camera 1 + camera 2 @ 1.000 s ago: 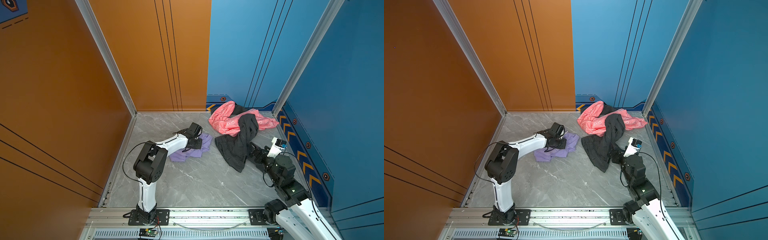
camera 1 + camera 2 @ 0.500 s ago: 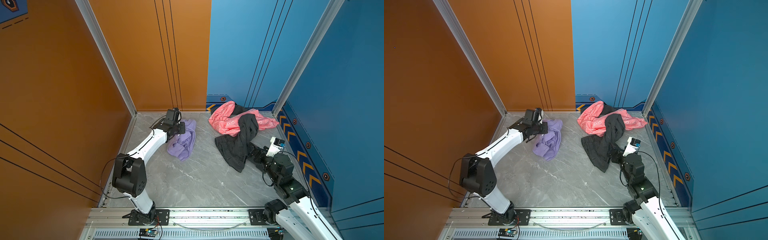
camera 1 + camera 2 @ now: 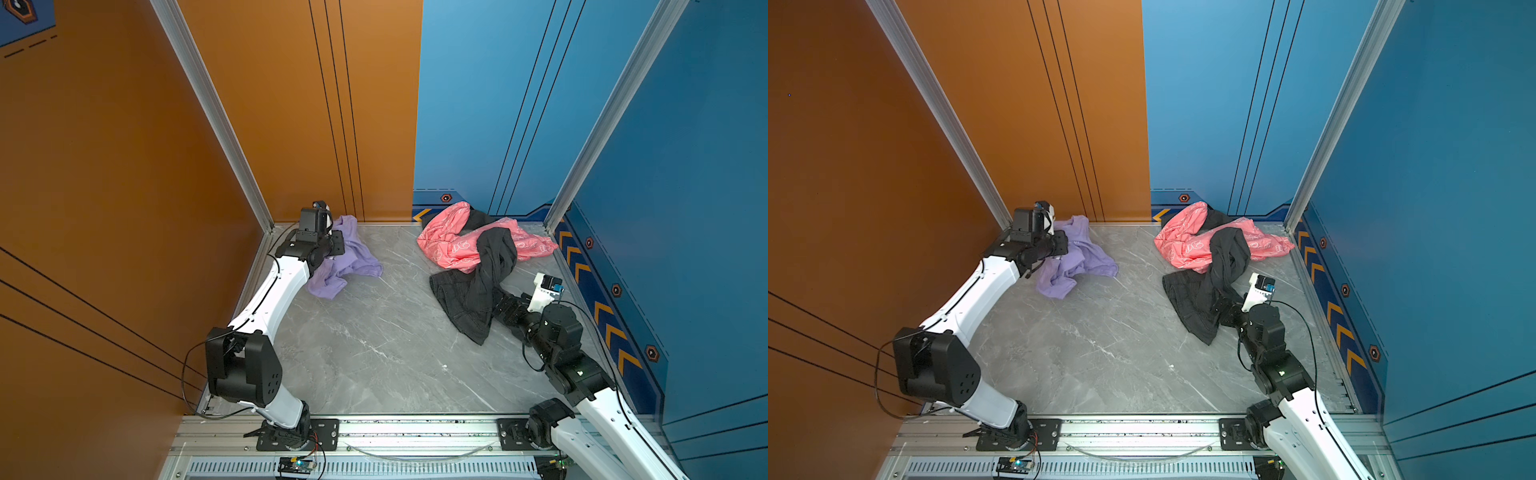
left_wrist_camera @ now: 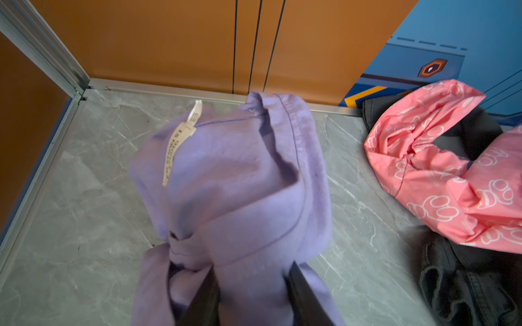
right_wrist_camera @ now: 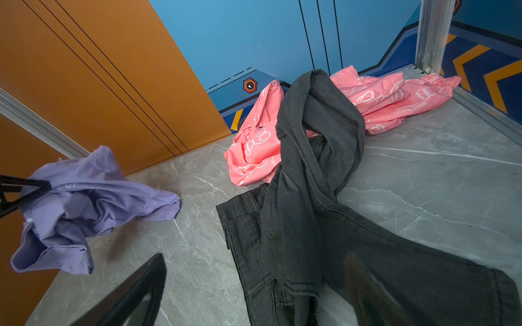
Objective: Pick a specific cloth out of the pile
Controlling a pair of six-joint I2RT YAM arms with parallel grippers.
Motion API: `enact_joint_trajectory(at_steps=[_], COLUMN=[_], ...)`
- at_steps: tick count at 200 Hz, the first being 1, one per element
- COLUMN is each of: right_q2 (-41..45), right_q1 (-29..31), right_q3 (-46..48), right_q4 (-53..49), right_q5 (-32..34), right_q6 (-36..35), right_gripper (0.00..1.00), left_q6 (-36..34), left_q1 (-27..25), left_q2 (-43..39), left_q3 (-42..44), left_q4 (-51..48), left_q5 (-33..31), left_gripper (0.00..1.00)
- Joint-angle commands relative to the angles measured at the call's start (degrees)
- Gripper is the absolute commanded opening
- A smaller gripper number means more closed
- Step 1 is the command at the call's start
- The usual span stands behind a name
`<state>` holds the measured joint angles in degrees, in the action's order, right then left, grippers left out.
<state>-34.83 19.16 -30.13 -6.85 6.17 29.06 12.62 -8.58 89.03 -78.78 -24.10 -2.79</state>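
Grey marbled counter (image 3: pixel 374 353) lay bare in the middle: we had carried the lavender cloth (image 3: pixel 349 257) into the far corner by the orange wall (image 3: pixel 291 124), well apart from the pile (image 3: pixel 478 249), so the picking-out looked nearly done. Our left fingers (image 4: pixel 203 299) stood partly spread, cloth bunched between them; whether they still pinched it we could not tell. Our right fingers (image 5: pixel 135 285) gaped wide above the dark jeans (image 5: pixel 310 197), holding nothing.

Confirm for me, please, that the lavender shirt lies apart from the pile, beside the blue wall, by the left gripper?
Not quite: the lavender shirt lies beside the orange wall, not the blue one; both top views show it. The rest holds: it is apart from the pile, by the left gripper.
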Motion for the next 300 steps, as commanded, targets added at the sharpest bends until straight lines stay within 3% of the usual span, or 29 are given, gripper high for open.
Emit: enact_joint_trajectory(at_steps=[1,32,89,144,185,238,300], right_q2=[-0.43,-0.07,0.09,1.42,0.90,-5.02,-20.43], right_q1=[-0.24,-0.23,-0.34,-2.22,-5.49,-11.05,-14.99], right_q3=[-1.84,-1.91,-1.01,3.27,10.94,14.49,17.15], right_q4=[0.21,-0.70,-0.84,0.60,10.47,19.72,37.16], right_q5=[-1.52,-1.52,0.71,7.52,11.90,12.21,7.83], right_q6=[0.82,0.74,-1.02,-7.16,-11.06,-14.22,-20.78], right_gripper=[0.99,1.00,1.00,1.00,1.00,1.00,1.00], left_q6=[-0.14,-0.07,-0.14,-0.67,-1.49,-4.67,-10.14], left_q1=[0.11,0.25,0.32,0.73,1.31,1.73,2.07], left_q2=[-4.30,-11.20,-21.56,-28.76,-29.63,-24.68,-16.03], left_q3=[4.34,8.54,15.91,31.63,41.71,51.07,55.86], left_q4=[-0.82,-0.78,4.23,19.47,31.33,46.79,59.41], left_q5=[0.36,0.41,-2.51,-9.53,-14.43,-18.27,-20.76], left_gripper=[0.50,0.73,1.00,0.98,0.98,0.98,0.98])
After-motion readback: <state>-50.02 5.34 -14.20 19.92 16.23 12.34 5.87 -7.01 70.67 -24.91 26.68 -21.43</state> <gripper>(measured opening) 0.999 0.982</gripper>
